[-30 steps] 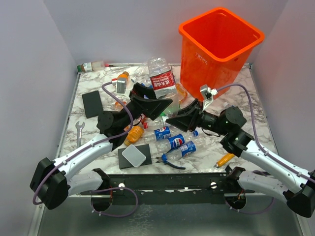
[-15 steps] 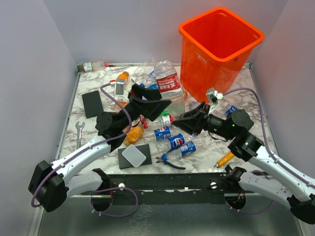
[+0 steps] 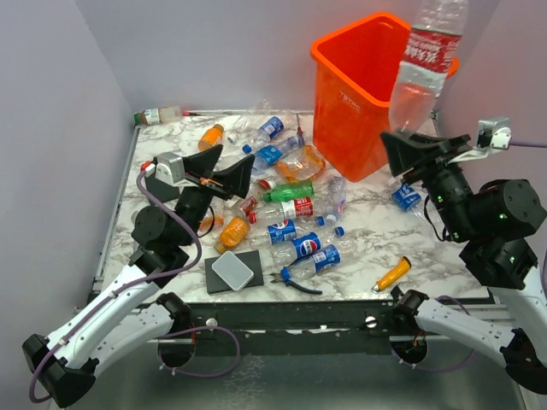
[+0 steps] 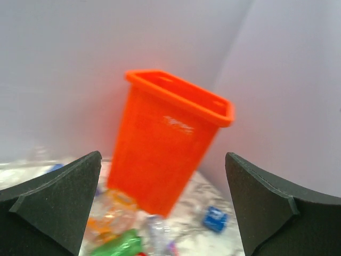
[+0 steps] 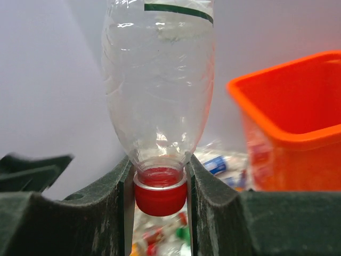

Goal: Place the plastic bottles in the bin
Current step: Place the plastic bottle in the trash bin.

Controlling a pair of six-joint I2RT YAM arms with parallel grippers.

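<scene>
My right gripper [image 3: 405, 139] [image 5: 160, 178] is shut on the neck of a large clear bottle [image 3: 425, 60] [image 5: 159, 80] with a red label and red cap. It holds the bottle cap-down, high in the air, just right of the orange bin's [image 3: 367, 94] front rim. Several smaller plastic bottles lie on the marble table left of the bin: Pepsi-labelled ones [image 3: 304, 246], a green one [image 3: 287, 192], an orange one [image 3: 232, 231]. A crushed blue one [image 3: 407, 196] lies below the bin. My left gripper [image 3: 220, 173] [image 4: 162, 162] hangs open and empty over the table's left side, facing the bin [image 4: 170, 138].
An orange-handled screwdriver [image 3: 391, 275] and blue-handled pliers [image 3: 295, 278] lie near the front edge. A black block with a white square [image 3: 232, 272] sits front left. More bottles [image 3: 268, 129] crowd the back by the wall. Grey walls close in on three sides.
My right arm has lifted the large red-labelled bottle from the pile up beside the bin's rim. My left gripper has pulled back to the left and opened wider.
</scene>
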